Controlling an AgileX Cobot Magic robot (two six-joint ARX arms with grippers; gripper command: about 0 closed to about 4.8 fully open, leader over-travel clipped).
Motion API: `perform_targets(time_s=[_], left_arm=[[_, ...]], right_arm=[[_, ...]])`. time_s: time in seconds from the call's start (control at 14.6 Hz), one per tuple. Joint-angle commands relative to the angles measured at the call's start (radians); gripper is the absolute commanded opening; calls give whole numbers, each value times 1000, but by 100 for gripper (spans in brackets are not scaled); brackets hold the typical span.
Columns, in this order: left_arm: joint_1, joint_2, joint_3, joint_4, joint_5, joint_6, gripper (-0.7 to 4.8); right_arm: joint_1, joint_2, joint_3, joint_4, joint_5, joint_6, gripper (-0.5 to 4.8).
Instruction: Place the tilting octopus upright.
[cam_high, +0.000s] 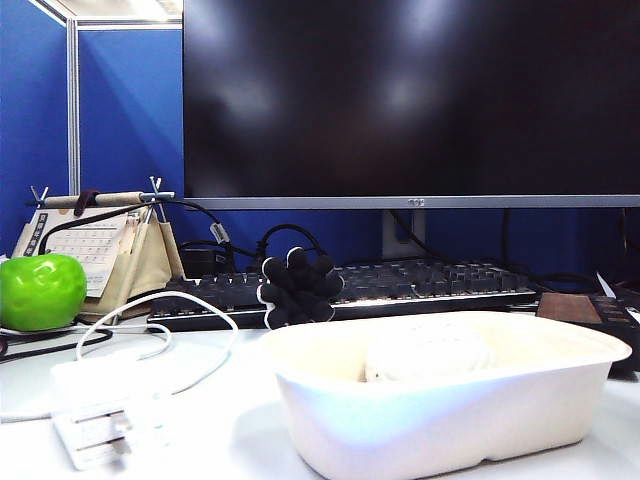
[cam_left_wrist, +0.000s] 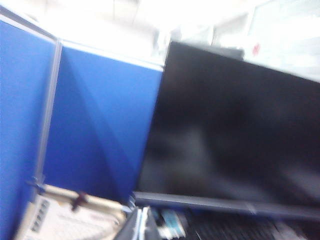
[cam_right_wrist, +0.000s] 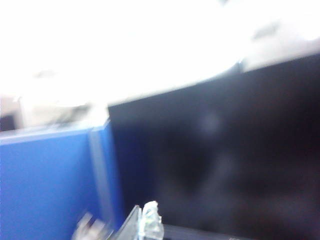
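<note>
The left claw (cam_left_wrist: 141, 226) shows only as a tip in its wrist view, fingers together and empty, aimed up at the monitor (cam_high: 410, 95). The octopus (cam_high: 296, 287) lies well below both claws, tipped against the keyboard (cam_high: 400, 285), behind the white tub (cam_high: 440, 400). Best to descend over it, spread the fingers, grip gently. The right claw (cam_right_wrist: 145, 225) is together and empty.

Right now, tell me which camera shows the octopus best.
The exterior view: the octopus lies tipped against the keyboard, black tentacles facing the camera. Both wrist views are blurred, aimed at the monitor, and show no octopus or gripper clearly.
</note>
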Motion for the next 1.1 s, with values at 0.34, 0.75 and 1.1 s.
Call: perform_targets(time_s=[0.34,0.75,1.1], left_arm=[[0,374,222,-171,314,20,15],[-65,713,240,-148,449,16,15],[-237,838,238,-113,291,153,17]], right_arm=[[1,366,237,-148,-221,4,-6],[131,809,316,-156,-367,5,-6],[362,1159,316,-146,-333,-4,-6]])
